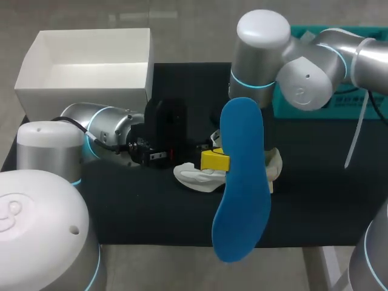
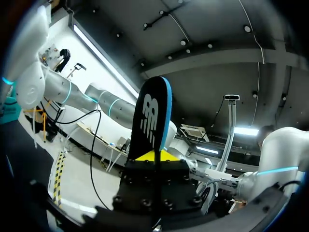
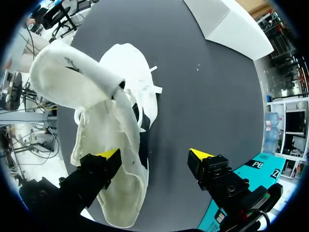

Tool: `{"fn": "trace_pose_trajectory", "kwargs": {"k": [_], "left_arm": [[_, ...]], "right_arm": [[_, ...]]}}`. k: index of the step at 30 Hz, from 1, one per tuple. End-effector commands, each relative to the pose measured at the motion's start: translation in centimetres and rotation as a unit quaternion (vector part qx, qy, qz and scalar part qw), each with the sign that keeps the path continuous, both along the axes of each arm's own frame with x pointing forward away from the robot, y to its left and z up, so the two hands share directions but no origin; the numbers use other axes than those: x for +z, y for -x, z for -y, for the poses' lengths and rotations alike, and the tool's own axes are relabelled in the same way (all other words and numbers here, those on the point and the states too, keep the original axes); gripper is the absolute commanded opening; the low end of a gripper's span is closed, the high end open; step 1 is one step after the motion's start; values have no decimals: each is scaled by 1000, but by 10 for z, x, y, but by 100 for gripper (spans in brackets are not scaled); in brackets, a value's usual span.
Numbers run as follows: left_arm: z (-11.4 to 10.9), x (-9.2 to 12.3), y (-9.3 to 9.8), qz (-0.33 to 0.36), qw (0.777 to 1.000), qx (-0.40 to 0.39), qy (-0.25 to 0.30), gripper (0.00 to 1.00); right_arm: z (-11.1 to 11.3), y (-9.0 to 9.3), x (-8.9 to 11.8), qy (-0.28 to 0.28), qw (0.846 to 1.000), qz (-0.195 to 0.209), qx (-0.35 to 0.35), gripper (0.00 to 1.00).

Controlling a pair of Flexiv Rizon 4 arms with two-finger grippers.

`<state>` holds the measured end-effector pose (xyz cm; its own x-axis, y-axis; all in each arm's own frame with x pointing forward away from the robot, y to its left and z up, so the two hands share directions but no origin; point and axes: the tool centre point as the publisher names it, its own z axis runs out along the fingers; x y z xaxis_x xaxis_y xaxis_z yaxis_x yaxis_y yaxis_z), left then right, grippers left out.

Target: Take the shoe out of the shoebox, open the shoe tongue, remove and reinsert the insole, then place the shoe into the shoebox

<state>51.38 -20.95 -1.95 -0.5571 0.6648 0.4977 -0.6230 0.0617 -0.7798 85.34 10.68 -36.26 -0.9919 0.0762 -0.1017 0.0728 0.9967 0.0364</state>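
- Counter (image 1: 151,212): flat black top, matte, a few pale specks showing in the right wrist view (image 3: 207,96).
- Shoebox (image 1: 85,100): white, open, no lid on it. It sits at about 10 o'clock on the counter's far-left corner, and one corner (image 3: 231,24) shows in the right wrist view.
- Shoe (image 1: 194,177): white, near the counter's middle, just toward 5 o'clock from the shoebox and well apart from it. Mouth open, tongue pulled up and out, laces loose (image 3: 125,121).
- Teal box (image 1: 342,104): at about 2 o'clock along the far-right edge, partly hidden, apart from the shoe.
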Motion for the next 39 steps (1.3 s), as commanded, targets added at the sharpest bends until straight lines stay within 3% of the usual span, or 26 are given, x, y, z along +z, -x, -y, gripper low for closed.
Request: {"fn": "trace_pose_trajectory", "kwargs": {"k": [1,2,3,4,22,29,33,39], "left_arm": [[1,0,0,0,1000,0,1,0],[1,0,0,0,1000,0,1,0],[1,0,0,0,1000,0,1,0],[1,0,0,0,1000,0,1,0],[1,0,0,0,1000,0,1,0],[1,0,0,0,1000,0,1,0],[1,0,0,0,1000,0,1,0],[1,0,0,0,1000,0,1,0]], "right_arm": [[-7,-1,-19,3,1000,-8,-1,46],[-6,0,-20,-3,1000,-7,-11,35],[-4,2,-19,-3,1000,-7,-13,5],[-4,4,-18,-4,1000,-7,-12,0],[-3,9,-14,-20,1000,-4,6,0],[11,12,15,7,991,12,-133,0],[16,7,28,-23,963,9,-267,0],[12,-1,33,-116,880,1,-461,0]]}}
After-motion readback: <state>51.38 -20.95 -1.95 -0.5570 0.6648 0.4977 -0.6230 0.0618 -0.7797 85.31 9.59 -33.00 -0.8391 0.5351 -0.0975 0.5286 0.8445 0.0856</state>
